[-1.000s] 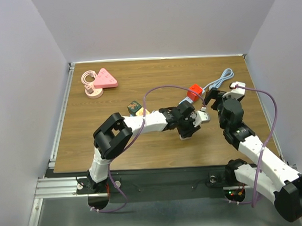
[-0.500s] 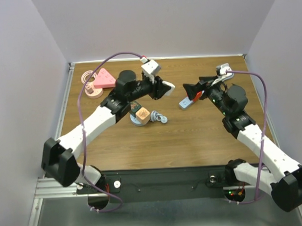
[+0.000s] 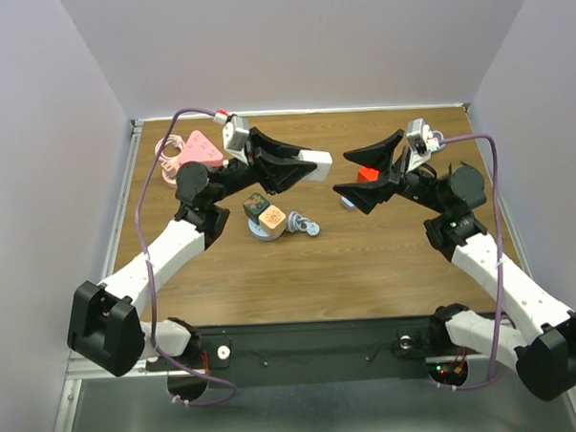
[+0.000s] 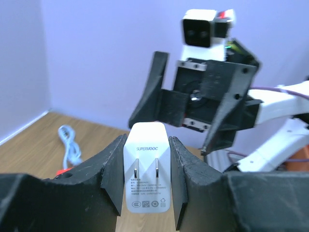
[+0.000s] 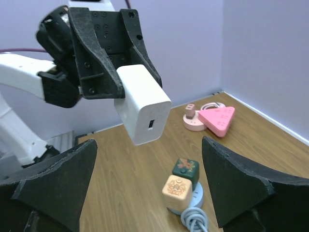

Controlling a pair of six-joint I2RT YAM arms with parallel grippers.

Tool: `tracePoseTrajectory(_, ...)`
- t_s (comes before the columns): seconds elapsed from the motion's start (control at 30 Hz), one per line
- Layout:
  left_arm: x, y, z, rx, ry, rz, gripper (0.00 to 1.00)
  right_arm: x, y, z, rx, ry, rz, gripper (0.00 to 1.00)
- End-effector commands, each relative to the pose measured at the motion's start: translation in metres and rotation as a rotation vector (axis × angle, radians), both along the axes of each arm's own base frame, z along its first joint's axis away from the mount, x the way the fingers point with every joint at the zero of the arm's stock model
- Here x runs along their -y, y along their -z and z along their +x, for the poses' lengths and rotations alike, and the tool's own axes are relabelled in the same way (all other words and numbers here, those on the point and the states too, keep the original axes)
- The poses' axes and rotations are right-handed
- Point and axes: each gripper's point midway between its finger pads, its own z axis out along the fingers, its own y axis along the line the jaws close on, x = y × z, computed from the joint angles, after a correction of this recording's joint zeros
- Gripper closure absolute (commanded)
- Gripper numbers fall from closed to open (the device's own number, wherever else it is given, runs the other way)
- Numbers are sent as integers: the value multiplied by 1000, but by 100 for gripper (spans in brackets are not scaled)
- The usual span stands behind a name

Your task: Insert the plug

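We risk dropping the white block-shaped plastic charger plug (image 5: 142, 104) if our right gripper (image 3: 343, 172), jaws spread wide, closes off-centre during a handover. Our left gripper (image 3: 305, 167) pinches it aloft above the wooden table (image 3: 386, 269), both arms raised, facing each other, apart

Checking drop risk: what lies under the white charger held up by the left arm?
Only bare table shows beneath the charger; the cubes stand off to one side. The left gripper clamps it, its jaws covering the charger's sides.
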Motion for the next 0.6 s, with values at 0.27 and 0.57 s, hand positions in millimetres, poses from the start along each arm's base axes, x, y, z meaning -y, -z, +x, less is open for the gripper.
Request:
tracePoseTrajectory(0.27, -5, -45, -54, 191, 193, -151, 100, -6, -34, -29, 126, -144, 82, 9)
tracePoseTrajectory(0.57, 14, -50, -54, 205, 199, -162, 100, -16, -30, -34, 93, -227, 109, 11)
